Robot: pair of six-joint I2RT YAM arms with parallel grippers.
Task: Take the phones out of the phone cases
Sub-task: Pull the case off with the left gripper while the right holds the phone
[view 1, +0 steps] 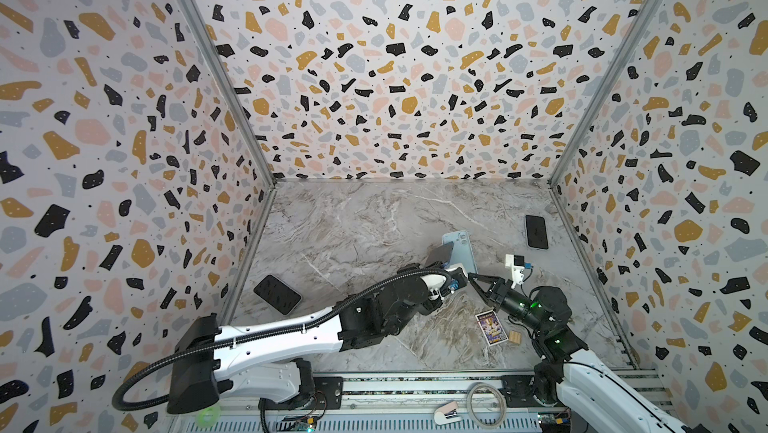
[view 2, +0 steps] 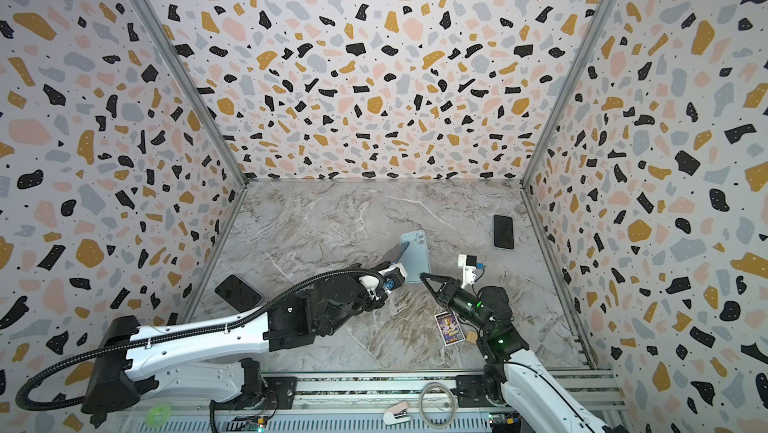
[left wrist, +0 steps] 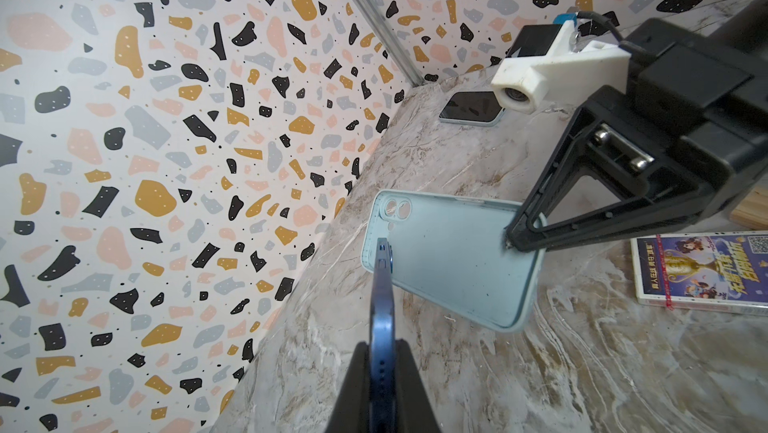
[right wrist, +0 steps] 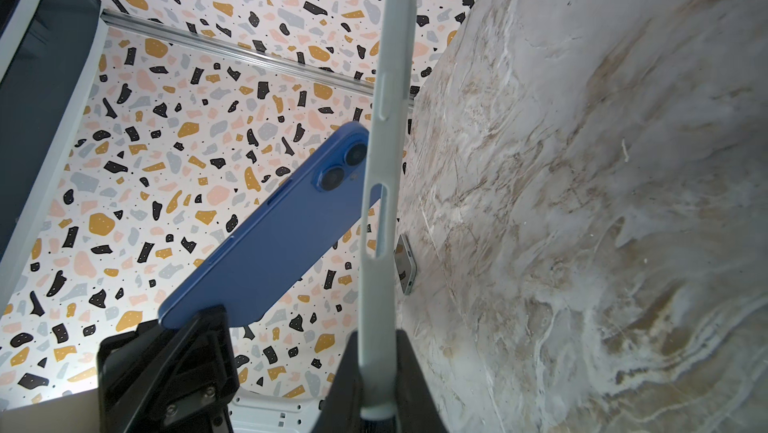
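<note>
The blue phone [right wrist: 274,235] is out of the phone case and tilted in the air above the marble table. My left gripper [left wrist: 383,352] is shut on its lower end, seen edge-on in the left wrist view. The pale blue phone case [left wrist: 449,260] is empty, its inside and camera cut-out showing. My right gripper [right wrist: 378,339] is shut on the case's bottom edge. In both top views the phone [view 1: 439,253] stands just left of the case [view 1: 461,252], overlapping the case's left side in view.
A dark-screened phone in a light case [view 1: 536,231] lies at the back right near the wall. Another black phone [view 1: 277,294] lies at the left wall. A colourful card box [view 1: 491,327] and a small wooden block [view 1: 515,337] lie under the right arm.
</note>
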